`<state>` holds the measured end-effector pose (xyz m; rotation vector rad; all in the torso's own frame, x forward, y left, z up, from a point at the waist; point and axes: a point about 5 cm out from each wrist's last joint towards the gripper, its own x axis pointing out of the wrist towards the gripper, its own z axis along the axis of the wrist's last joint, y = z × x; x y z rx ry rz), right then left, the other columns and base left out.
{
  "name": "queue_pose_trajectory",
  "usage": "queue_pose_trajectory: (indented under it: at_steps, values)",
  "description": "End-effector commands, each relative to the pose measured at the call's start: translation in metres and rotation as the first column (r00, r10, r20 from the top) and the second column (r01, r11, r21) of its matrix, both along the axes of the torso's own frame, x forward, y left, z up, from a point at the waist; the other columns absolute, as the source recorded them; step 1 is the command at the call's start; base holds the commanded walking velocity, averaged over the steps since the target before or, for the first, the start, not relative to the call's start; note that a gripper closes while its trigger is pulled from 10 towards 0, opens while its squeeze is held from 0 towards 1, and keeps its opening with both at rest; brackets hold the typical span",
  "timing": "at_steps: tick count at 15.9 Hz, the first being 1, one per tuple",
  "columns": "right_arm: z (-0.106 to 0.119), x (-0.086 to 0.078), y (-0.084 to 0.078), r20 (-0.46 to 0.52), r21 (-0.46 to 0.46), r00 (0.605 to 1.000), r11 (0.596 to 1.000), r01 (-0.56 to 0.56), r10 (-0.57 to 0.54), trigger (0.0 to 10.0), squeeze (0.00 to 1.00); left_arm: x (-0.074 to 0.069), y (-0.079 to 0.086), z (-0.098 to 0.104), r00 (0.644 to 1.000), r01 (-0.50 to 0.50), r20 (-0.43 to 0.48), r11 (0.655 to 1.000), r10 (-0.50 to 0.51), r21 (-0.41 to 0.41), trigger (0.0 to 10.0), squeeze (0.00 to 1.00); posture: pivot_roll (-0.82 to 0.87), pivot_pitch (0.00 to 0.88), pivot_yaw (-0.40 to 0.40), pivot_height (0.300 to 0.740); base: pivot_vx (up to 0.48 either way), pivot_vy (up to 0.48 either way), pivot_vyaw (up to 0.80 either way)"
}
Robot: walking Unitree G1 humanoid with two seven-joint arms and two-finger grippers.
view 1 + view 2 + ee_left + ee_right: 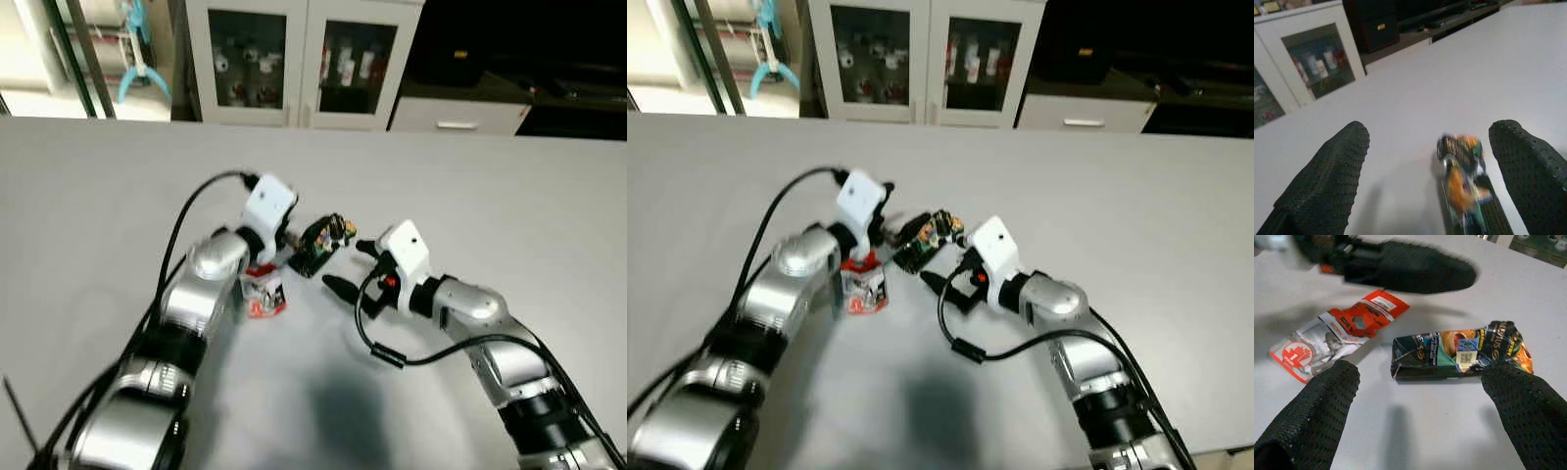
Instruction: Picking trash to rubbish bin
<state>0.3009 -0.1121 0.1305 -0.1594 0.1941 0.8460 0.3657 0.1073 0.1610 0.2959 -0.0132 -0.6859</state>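
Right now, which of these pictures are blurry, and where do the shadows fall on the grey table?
Left wrist view: the dark crinkled snack wrapper is smeared. Right wrist view: the wrapper is sharp, the left gripper above is blurred. Head views: a soft shadow lies on the grey table between the arms.

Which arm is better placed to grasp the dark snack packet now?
Probably the right: the right gripper is open with the dark, colourfully printed snack packet lying between its fingers; the left gripper sits more beside it.

You have a white table (pixel 509 186) across the foreground. Behind it, a white cabinet (pixel 304 61) with glass doors, small bottles (pixel 343 64) inside. A dark unit (pixel 519 59) stands beside the cabinet.
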Motion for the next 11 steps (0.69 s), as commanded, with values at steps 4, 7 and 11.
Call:
queue_pose_trajectory:
  at_steps: [4, 7, 11]
  values:
    - [0.003, -0.004, 0.000, 0.008, 0.008, 1.000, 1.000, 0.009, -0.009, 10.0, 0.00, 0.010, -0.006, 0.016, 0.996, 0.086, -0.023, 0.994, -0.088, -0.069, 10.0, 1.00, -0.09, 0.046, -0.040, 0.740, 0.000, 0.000, 0.00]
    - [0.005, -0.005, 0.000, 0.011, 0.013, 1.000, 1.000, 0.016, -0.016, 10.0, 0.00, 0.025, -0.010, 0.038, 0.987, 0.137, -0.069, 0.983, -0.146, -0.122, 10.0, 1.00, -0.10, 0.058, -0.027, 0.740, 0.000, 0.000, 0.00]
    - [0.004, -0.007, -0.002, 0.013, 0.004, 1.000, 1.000, 0.028, -0.028, 10.0, 0.00, 0.029, -0.014, 0.039, 0.969, 0.187, -0.138, 0.974, -0.205, -0.128, 10.0, 0.00, -0.12, 0.065, -0.009, 0.740, 0.000, 0.000, 0.00]
